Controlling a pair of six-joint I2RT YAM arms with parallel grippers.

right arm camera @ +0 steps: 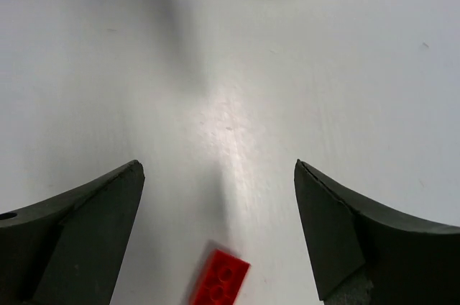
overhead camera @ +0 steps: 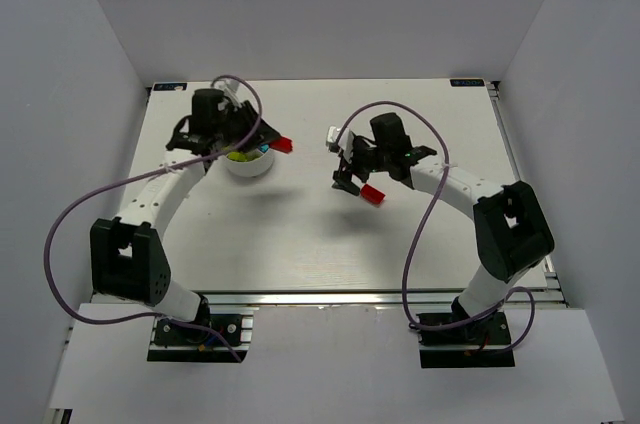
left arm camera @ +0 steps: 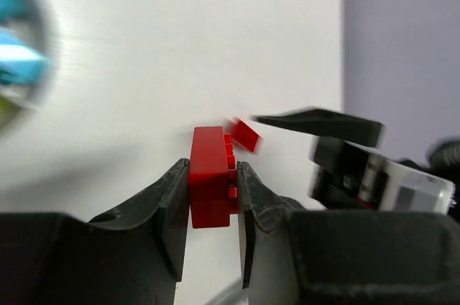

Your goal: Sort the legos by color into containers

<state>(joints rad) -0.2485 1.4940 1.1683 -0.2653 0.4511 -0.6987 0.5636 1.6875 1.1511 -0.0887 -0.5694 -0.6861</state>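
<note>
Red plastic shows between the left fingers. They pinch a studded red brick that stands on end between the two dark pads, with its studs facing the right-hand pad. Just to their left, blurred at the edge of the wrist view, is the white dish, with cyan and lime-green pieces showing in its compartments. Ahead of the left fingertips a second red brick shows tilted against the white worktop.

The right fingers are spread wide with nothing between them. The second red brick is below the gap, close to the wrist, studs up. Whether it rests on the worktop cannot be told. Well ahead of the right fingers, a sliver of the dish's rim shows at the top of that wrist view.
</note>
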